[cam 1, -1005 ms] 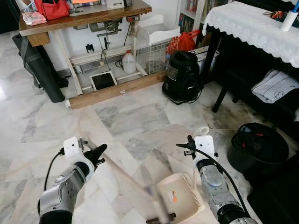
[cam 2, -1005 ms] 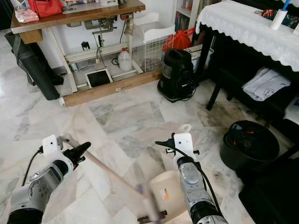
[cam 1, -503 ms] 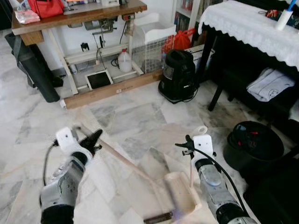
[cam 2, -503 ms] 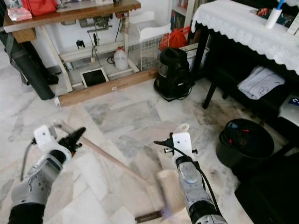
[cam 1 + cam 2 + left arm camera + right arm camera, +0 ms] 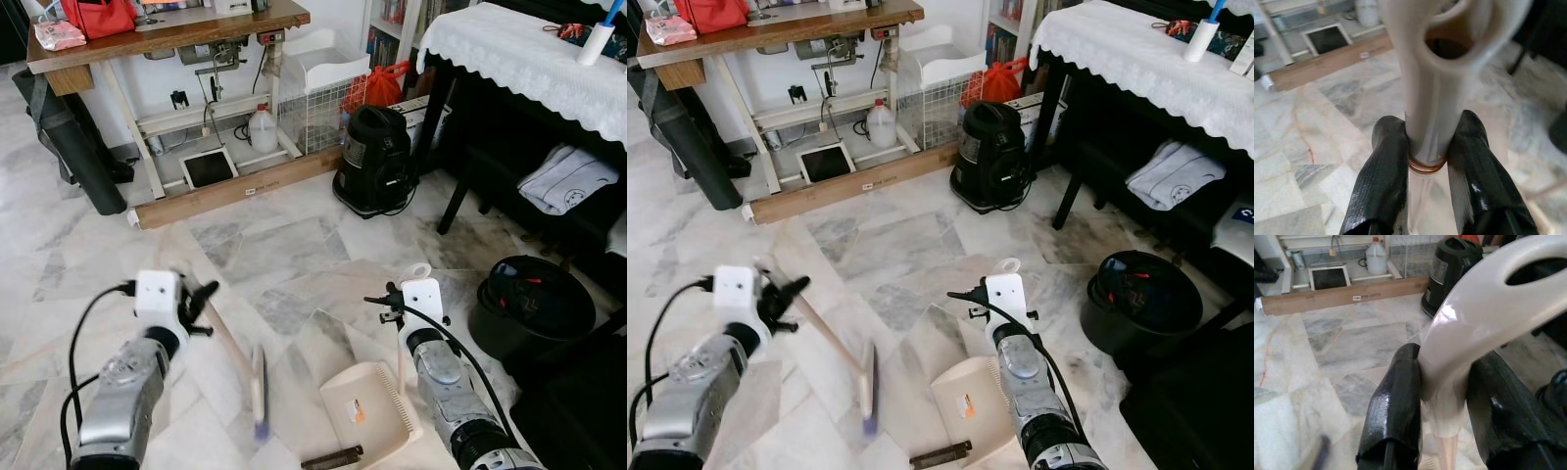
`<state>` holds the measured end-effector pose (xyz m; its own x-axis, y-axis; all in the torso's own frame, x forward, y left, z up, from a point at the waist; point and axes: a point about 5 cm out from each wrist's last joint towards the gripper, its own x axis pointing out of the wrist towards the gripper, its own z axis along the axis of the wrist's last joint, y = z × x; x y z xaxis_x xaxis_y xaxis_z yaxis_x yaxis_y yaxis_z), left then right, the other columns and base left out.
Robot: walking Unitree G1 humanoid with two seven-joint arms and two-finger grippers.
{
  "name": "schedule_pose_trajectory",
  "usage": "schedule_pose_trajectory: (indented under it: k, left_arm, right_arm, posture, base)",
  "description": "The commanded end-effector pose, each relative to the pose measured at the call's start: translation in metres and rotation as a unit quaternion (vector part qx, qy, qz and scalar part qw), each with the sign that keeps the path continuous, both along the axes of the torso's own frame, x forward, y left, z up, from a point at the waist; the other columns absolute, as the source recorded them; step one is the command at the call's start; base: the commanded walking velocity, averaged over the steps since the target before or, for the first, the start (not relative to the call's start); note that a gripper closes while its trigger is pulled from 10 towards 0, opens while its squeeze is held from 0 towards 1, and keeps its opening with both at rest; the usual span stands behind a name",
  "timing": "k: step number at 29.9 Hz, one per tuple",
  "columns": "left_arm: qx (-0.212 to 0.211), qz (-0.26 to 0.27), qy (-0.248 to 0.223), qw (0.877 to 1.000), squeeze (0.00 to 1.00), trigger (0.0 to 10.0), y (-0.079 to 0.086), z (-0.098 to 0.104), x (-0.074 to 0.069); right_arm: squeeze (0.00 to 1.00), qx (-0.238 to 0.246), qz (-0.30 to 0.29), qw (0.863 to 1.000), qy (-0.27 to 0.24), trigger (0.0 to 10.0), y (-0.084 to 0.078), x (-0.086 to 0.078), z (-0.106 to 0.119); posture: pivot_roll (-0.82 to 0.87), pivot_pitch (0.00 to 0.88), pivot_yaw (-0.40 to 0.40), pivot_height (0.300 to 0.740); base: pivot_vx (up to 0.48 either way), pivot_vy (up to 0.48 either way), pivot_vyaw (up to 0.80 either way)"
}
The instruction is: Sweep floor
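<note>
Left gripper (image 5: 196,299) clamped on the cream plastic handle of a small hand broom (image 5: 257,382); broom head blurred, low over the grey-veined marble floor (image 5: 274,245), just left of the dustpan. Right gripper (image 5: 384,304) closed around the upright handle of a cream plastic dustpan (image 5: 370,411) resting on the floor. Dark stick-like piece (image 5: 331,457) lies at the pan's near edge.
</note>
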<state>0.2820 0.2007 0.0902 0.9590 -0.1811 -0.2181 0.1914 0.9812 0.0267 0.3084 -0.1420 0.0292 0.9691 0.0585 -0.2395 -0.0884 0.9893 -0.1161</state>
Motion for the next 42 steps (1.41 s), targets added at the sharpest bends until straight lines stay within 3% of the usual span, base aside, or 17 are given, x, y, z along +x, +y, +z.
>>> schedule_pose_trajectory:
  k: [1, 8, 13, 26, 31, 36, 42]
  left_arm:
    - [0.032, -0.018, 0.021, 0.999, 0.0, 10.0, 0.003, -0.006, -0.005]
    - [0.052, -0.063, 0.07, 0.994, 0.0, 10.0, -0.002, -0.018, -0.011]
    - [0.029, -0.093, 0.112, 0.989, 0.0, 10.0, -0.013, -0.027, -0.019]
    - [0.0, -0.114, 0.175, 0.978, 0.0, 10.0, -0.015, -0.038, -0.03]
    - [-0.079, -0.077, 0.168, 0.98, 0.0, 10.0, -0.019, -0.029, -0.022]
    - [-0.145, -0.056, 0.187, 0.97, 0.0, 10.0, -0.018, -0.026, -0.02]
    - [-0.178, -0.033, 0.156, 0.971, 0.0, 10.0, -0.022, -0.016, -0.012]
  right_arm:
    - [0.0, 0.044, 0.003, 0.991, 0.124, 10.0, 0.012, -0.032, -0.043]
    - [0.0, 0.082, -0.011, 0.989, 0.124, 10.0, 0.014, -0.029, -0.041]
    - [0.0, 0.138, -0.025, 0.982, 0.124, 10.0, 0.016, -0.026, -0.038]
    - [0.0, 0.152, -0.005, 0.979, 0.133, 10.0, 0.023, -0.027, -0.039]
    - [0.0, 0.166, -0.008, 0.977, 0.134, 10.0, 0.022, -0.026, -0.038]
    - [0.0, 0.165, -0.007, 0.977, 0.132, 10.0, 0.022, -0.026, -0.038]
    - [0.0, 0.167, -0.006, 0.977, 0.132, 10.0, 0.022, -0.025, -0.038]
  posture:
    - [0.05, 0.081, 0.028, 0.74]
    - [0.05, 0.084, 0.028, 0.74]
    - [0.05, 0.084, 0.028, 0.74]
    - [0.05, 0.089, 0.029, 0.74]
    - [0.05, 0.09, 0.027, 0.74]
    - [0.05, 0.09, 0.027, 0.74]
    - [0.05, 0.09, 0.025, 0.74]
  base:
    - [0.0, 0.0, 0.0]
    - [0.0, 0.0, 0.0]
    - [0.0, 0.0, 0.0]
    - [0.0, 0.0, 0.0]
    - [0.0, 0.0, 0.0]
    - [0.0, 0.0, 0.0]
    - [0.0, 0.0, 0.0]
